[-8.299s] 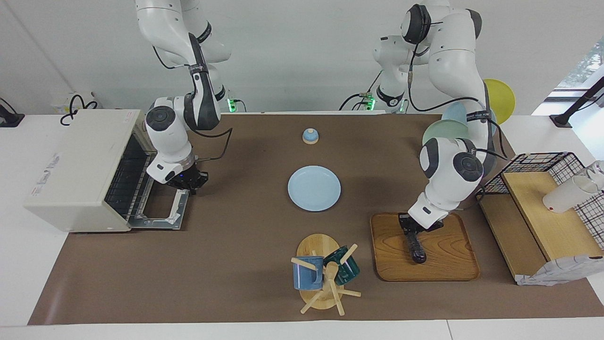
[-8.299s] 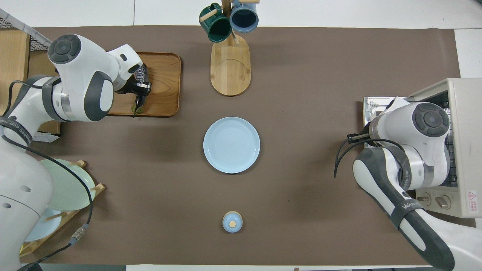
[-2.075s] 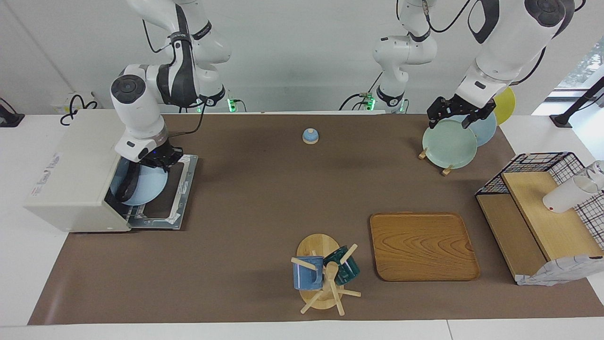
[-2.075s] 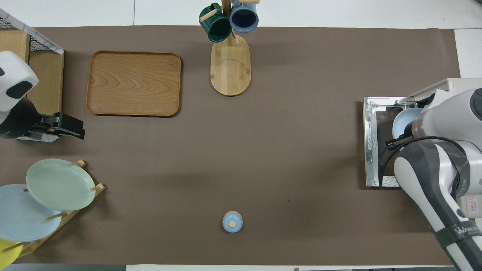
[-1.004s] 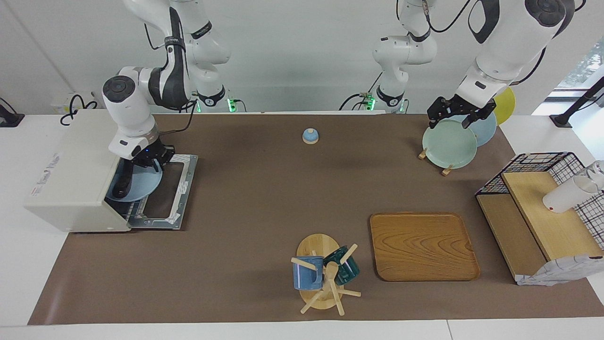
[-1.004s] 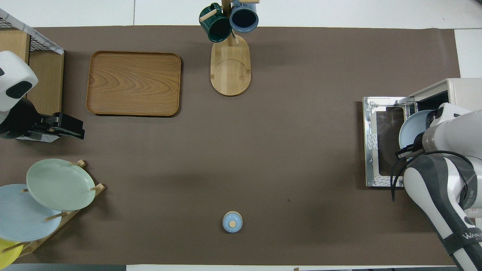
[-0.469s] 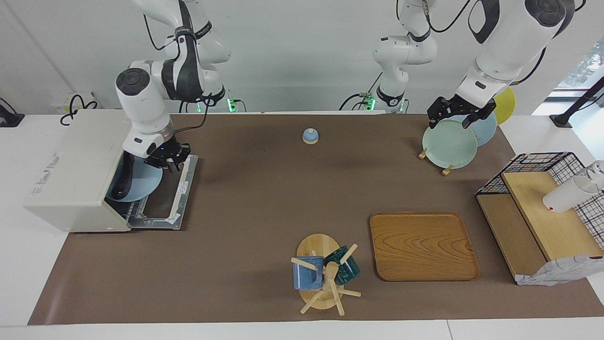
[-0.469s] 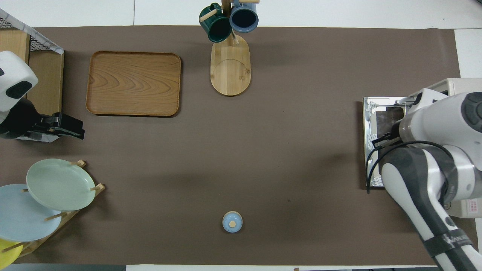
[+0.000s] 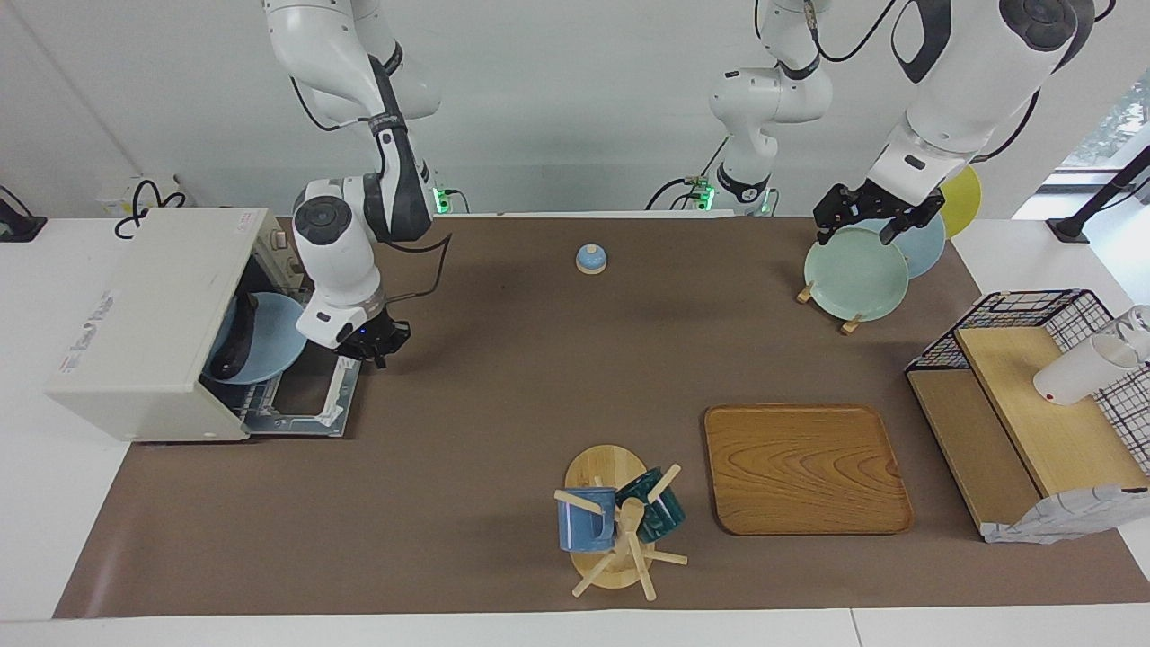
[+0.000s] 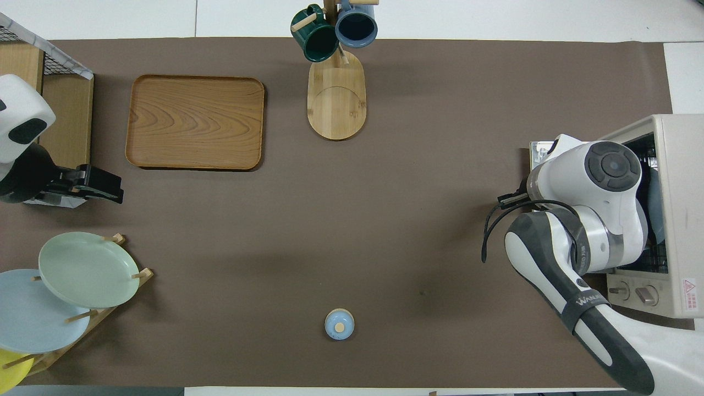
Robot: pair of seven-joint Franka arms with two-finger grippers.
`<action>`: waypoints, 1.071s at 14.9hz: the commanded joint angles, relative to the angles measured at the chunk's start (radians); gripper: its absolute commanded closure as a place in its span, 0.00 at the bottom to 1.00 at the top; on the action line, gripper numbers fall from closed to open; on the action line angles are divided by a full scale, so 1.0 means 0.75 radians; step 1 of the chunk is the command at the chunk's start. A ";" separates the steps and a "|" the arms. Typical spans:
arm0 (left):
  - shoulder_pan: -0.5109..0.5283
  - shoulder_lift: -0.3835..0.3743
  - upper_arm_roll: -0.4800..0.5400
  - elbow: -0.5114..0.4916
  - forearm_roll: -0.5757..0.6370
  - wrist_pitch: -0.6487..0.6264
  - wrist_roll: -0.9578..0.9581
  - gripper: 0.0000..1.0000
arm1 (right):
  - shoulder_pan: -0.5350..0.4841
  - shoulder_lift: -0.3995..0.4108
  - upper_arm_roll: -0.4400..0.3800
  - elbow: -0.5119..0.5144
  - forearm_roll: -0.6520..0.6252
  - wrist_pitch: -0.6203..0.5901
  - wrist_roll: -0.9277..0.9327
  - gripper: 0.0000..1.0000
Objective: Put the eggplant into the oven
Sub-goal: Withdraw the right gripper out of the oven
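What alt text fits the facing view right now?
The eggplant lies on a blue plate inside the open oven; the right gripper is over the oven door's edge, the left gripper over the plate rack.

Read "WANA" in white letters on dark band of right arm (image 10: pixel 591 301). Red warning triangle sticker on oven (image 10: pixel 689 285) top, text too small. Grey print on oven side unreadable.

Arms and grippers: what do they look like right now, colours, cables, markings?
Both arms are glossy white with dark grey joint caps and bands. The right gripper and left gripper are black. Black cables loop along each forearm; the right forearm carries small white lettering in the overhead view.
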 commanded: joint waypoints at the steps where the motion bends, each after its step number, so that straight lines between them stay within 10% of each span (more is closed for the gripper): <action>1: 0.006 -0.025 -0.003 -0.018 0.026 -0.005 0.000 0.00 | -0.035 -0.003 0.007 -0.038 0.017 0.034 -0.006 1.00; 11: 0.006 -0.025 -0.003 -0.018 0.026 -0.005 0.000 0.00 | -0.020 0.001 0.007 -0.005 -0.338 -0.027 -0.022 1.00; 16: 0.006 -0.025 -0.003 -0.018 0.026 -0.005 0.000 0.00 | -0.020 -0.001 0.013 0.225 -0.353 -0.333 -0.129 1.00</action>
